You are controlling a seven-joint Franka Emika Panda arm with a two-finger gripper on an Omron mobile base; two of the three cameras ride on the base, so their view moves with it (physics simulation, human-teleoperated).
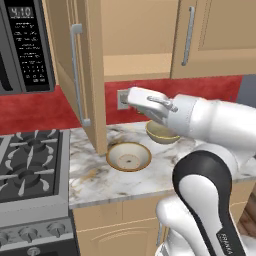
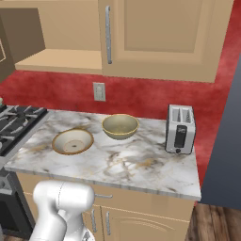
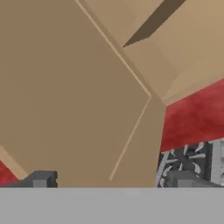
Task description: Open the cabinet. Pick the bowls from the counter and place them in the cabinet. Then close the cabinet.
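Tan door [image 1: 82, 70] is open; gripper [image 3: 109, 179], spread, should move right, away from it, toward the cabinet's still-closed right door.

A rendered home kitchen: black gas stove [image 1: 30, 160] with microwave [image 1: 25, 45] above, marble-look tabletop [image 2: 141, 164], tan wall cabinet [image 2: 160, 37] on a red backsplash [image 2: 141, 96], silver toaster [image 2: 180, 129], wall outlet [image 2: 99, 91], drawer-front base cabinets [image 2: 136, 214], wood floor [image 2: 216, 223].
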